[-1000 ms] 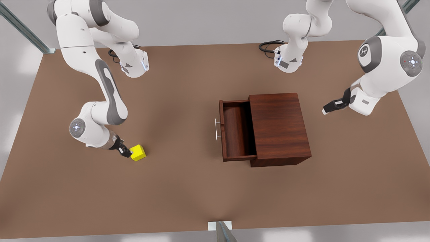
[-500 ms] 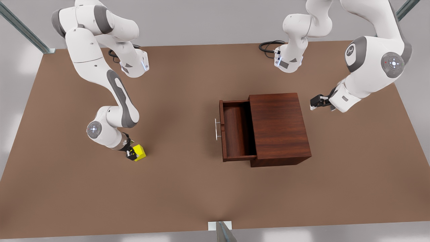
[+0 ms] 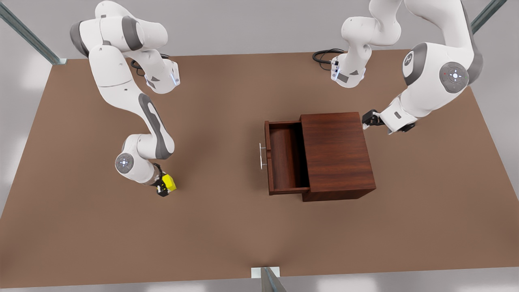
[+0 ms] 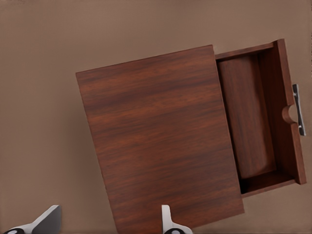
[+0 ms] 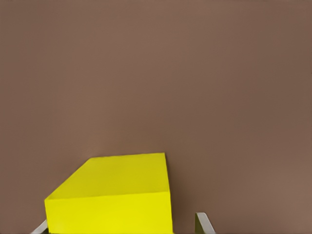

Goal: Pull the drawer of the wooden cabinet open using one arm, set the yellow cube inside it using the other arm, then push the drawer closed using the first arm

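Your right gripper (image 3: pixel 165 187) has closed in on the yellow cube (image 3: pixel 169 183) since a second ago; fingers straddle it, grip uncertain. Cube sits on the table (image 3: pixel 227 227), well apart from the wooden cabinet (image 3: pixel 337 154). Left gripper (image 3: pixel 368 119), fingers spread, hovers at the cabinet's back edge. The drawer (image 3: pixel 284 158) stands pulled out.

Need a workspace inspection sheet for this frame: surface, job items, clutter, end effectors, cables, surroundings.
Surface: brown table, flat.
Job's things: wooden cabinet on the table; drawer pulled open, nothing seen inside; yellow cube on the table, apart from the cabinet.
Clutter: nothing seen.
End effectors: right end effector astride the cube, fingers either side, grip not confirmed; left end effector open, by the cabinet's back edge.
Cables: black loops at both arm bases.
Surroundings: grey floor, metal frame struts.
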Tool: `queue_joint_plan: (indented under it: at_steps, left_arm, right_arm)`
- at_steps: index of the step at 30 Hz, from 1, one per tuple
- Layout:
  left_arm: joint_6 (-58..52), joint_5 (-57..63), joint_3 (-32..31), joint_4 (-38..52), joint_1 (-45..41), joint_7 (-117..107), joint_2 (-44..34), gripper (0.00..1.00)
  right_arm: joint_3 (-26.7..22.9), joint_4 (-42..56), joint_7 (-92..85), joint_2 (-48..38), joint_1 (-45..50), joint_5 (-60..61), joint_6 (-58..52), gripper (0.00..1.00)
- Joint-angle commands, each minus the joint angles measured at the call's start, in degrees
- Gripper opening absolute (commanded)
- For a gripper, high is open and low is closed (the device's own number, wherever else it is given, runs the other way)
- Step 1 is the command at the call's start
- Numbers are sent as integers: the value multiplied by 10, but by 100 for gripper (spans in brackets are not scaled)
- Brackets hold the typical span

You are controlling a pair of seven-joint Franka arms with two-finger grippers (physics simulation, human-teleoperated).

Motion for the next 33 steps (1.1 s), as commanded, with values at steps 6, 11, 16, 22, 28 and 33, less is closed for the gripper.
queue_joint_plan:
  at_steps: [6, 11, 16, 22, 28, 33]
  left_arm:
    - [-34, 0, -1, 85, 92, 30, 45, 100]
    - [-112, -1, 1, 151, 93, 24, 88, 100]
    - [-112, 10, 0, 144, 92, 24, 88, 100]
    - [-111, 10, 0, 143, 91, 23, 89, 100]
    - [-109, 10, -1, 143, 91, 23, 89, 100]
    - [-109, 10, -1, 142, 91, 23, 88, 100]
  right_arm:
    - [0, 0, 50, 7, -1, -10, 23, 88]
    - [-2, -3, 48, -7, -4, -10, 14, 65]
    - [0, -3, 51, -52, -2, -7, -50, 63]
    - [4, 110, 176, -85, 28, -10, -232, 63]
    - [5, 247, 437, -83, 130, -1, -345, 63]
    - [5, 377, 674, -44, 254, -3, -402, 63]
